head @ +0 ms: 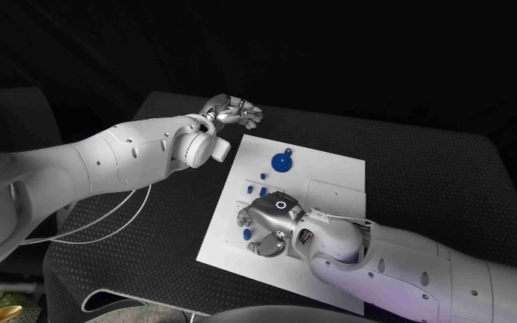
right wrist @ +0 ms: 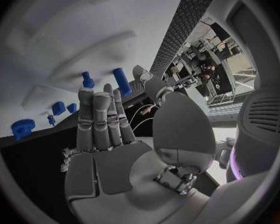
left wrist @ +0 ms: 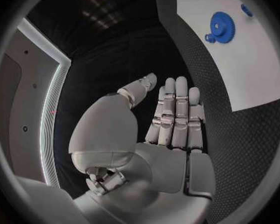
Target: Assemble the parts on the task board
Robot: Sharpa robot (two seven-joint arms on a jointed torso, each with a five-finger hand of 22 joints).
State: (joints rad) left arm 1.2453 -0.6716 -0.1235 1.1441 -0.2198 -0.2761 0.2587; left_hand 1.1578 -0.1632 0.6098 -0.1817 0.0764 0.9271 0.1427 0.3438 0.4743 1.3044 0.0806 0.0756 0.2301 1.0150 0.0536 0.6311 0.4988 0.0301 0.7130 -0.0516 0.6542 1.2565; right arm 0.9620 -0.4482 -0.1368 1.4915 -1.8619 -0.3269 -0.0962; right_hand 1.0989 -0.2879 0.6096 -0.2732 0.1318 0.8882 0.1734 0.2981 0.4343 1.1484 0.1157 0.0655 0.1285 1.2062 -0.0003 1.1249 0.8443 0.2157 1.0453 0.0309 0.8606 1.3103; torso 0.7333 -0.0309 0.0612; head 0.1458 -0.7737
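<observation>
Right wrist view: the right hand (right wrist: pixel 112 149) shows its fingers (right wrist: pixel 99 117) straight and laid side by side, holding nothing, with the thumb set apart. Just beyond the fingertips stand two blue pegs (right wrist: pixel 121 80), upright in the white board (right wrist: pixel 65 40); more small blue pieces and a blue gear (right wrist: pixel 22 128) lie further along the same board. Head view: the right hand (head: pixel 270 226) hovers palm down over the near left part of the board (head: pixel 334 181), the small blue pieces (head: pixel 254 190) lying beside and partly under it, so this hand is judged the nearer for the coming pick. The gear (head: pixel 282 162) lies flat towards the board's far edge, well apart from the right hand and nearer the left one. The left hand (head: pixel 231 112) is raised beyond the board's far left corner, over the table (head: pixel 431 158); in the left wrist view its fingers (left wrist: pixel 177 109) are extended, close together and empty, the gear (left wrist: pixel 222 28) ahead and to one side
</observation>
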